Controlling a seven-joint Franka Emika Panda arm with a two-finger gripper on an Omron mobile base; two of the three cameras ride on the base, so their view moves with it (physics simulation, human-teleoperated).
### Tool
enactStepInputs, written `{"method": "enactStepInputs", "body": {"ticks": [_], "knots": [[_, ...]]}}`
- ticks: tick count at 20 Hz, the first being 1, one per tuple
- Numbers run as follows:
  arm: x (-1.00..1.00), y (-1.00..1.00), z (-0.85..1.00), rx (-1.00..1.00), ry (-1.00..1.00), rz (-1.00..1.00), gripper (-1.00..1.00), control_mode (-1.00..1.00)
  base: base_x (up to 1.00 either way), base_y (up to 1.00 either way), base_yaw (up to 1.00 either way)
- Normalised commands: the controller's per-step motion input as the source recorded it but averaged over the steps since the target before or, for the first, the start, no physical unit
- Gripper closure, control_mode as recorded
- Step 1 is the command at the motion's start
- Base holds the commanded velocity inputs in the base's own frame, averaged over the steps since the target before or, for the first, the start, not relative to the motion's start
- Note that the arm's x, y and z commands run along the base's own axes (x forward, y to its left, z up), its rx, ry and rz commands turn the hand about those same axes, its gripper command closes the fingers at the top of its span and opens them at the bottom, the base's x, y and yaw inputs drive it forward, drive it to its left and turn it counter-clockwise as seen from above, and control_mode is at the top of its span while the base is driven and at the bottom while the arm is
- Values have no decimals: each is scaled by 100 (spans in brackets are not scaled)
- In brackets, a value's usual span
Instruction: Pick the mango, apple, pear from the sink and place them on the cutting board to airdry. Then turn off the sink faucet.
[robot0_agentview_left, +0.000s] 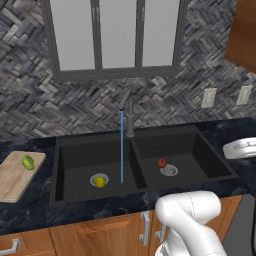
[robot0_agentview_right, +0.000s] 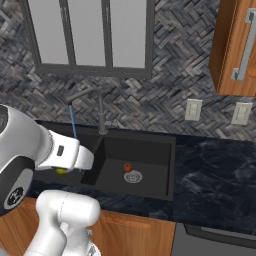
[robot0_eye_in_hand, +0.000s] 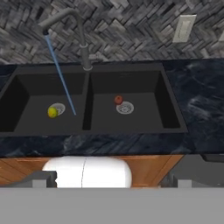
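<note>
The black double-basin sink (robot0_agentview_left: 142, 192) holds two fruits. The small red apple (robot0_agentview_left: 161, 163) (robot0_agentview_right: 128, 167) (robot0_eye_in_hand: 118, 99) lies in the right basin beside its silver drain (robot0_agentview_left: 169, 170). A yellow-green round fruit, the pear (robot0_agentview_left: 100, 181) (robot0_eye_in_hand: 52, 112), sits on the left drain. The green elongated mango (robot0_agentview_left: 28, 162) rests on the tan cutting board (robot0_agentview_left: 12, 182), left of the sink. The dark sink faucet (robot0_agentview_left: 130, 117) (robot0_eye_in_hand: 83, 43) pours a thin blue stream into the left basin. My gripper (robot0_eye_in_hand: 112, 183) is open, held back high in front of the sink, with nothing between its fingers.
Dark marble counter (robot0_agentview_right: 215, 170) runs to the right of the sink. Wall outlets (robot0_agentview_left: 208, 98) and a window (robot0_agentview_left: 117, 35) are behind it, and a wooden wall cabinet (robot0_agentview_right: 235, 50) hangs at the upper right. Wooden drawers (robot0_agentview_left: 100, 232) line the counter front.
</note>
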Motion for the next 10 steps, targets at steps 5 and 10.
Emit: {"method": "enactStepInputs", "body": {"ticks": [5, 10], "knots": [[16, 0, -1, 0, 0, 0, -100, -100, 0, 0, 0], [19, 0, -13, 0, 3, 0, -100, -100, 0, 0, 0]]}}
